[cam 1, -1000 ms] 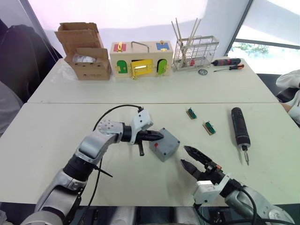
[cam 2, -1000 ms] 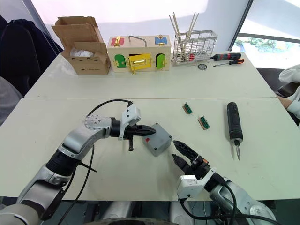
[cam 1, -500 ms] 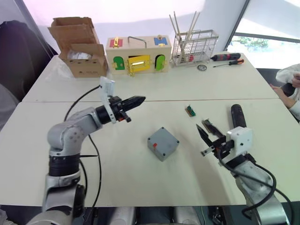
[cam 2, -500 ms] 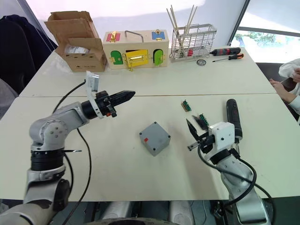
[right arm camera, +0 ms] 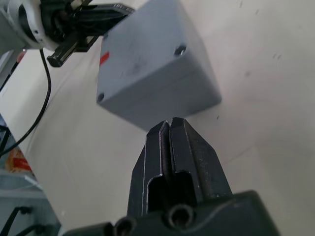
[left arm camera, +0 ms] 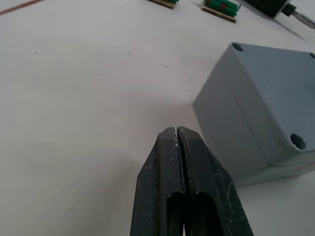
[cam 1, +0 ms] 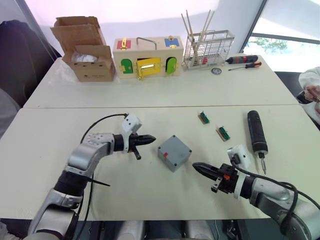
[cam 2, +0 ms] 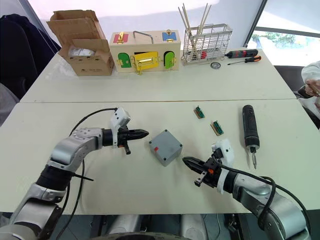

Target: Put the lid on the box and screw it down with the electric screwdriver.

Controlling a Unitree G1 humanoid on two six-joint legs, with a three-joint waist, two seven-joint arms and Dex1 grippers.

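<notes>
I've got the box (cam 1: 174, 152) sitting on the white surface (cam 1: 45, 150), red mark on the side facing me, screw holes showing in its top corners. My left gripper (cam 1: 150, 140) is just beside it on its left, jaws pressed together, tip pointing at the box without touching. My right gripper (cam 1: 198, 168) is near the box's right front corner, jaws also pressed together, empty. The electric screwdriver (cam 1: 256, 135) lies well to the right of the box, bit toward me, with two small green connectors (cam 1: 223, 133) between them.
</notes>
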